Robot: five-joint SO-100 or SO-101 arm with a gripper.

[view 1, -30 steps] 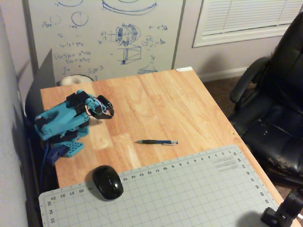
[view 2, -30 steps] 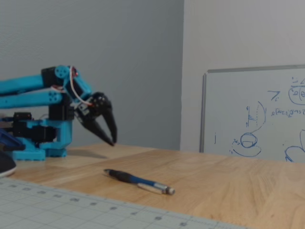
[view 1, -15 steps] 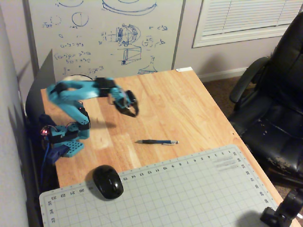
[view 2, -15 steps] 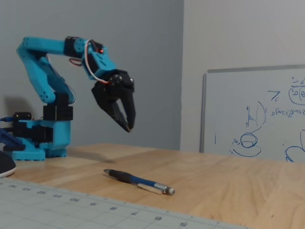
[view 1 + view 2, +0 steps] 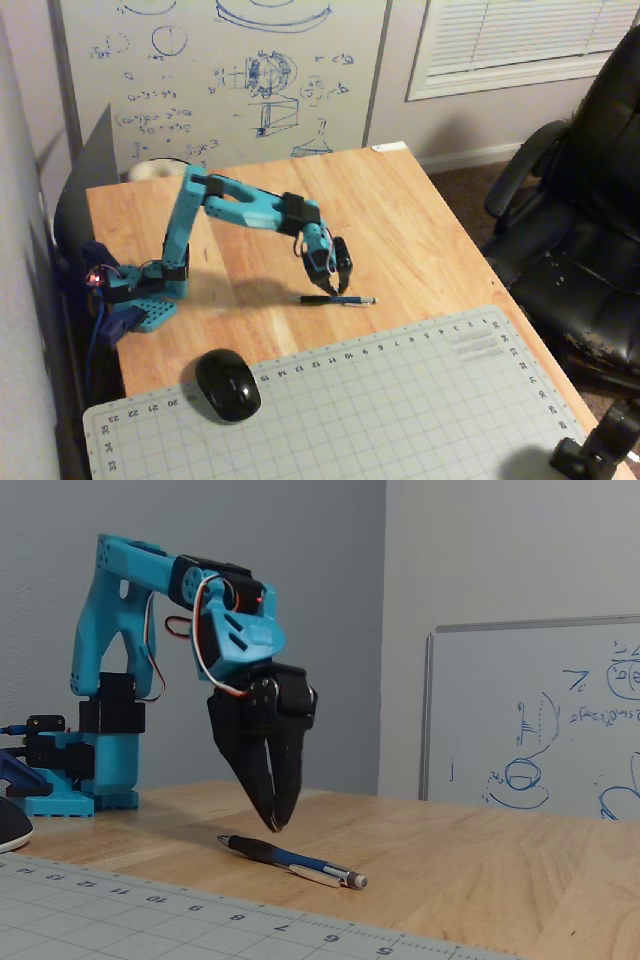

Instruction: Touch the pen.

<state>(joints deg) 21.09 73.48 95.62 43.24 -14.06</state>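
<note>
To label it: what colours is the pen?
Black and blue, pale tip; clearest in a fixed view, pen.

a blue arm [image 5: 240,205] rises from its base [image 5: 140,300] at the left of a fixed view, the upper link standing near upright, the forearm reaching right and sloping down. the black gripper [image 5: 337,288] hangs from the wrist, pointing downward. in the other fixed view the gripper [image 5: 275,823] tapers to a point, its two fingers [image 5: 255,750] pressed together at the tips, clear of the surface below.
</note>
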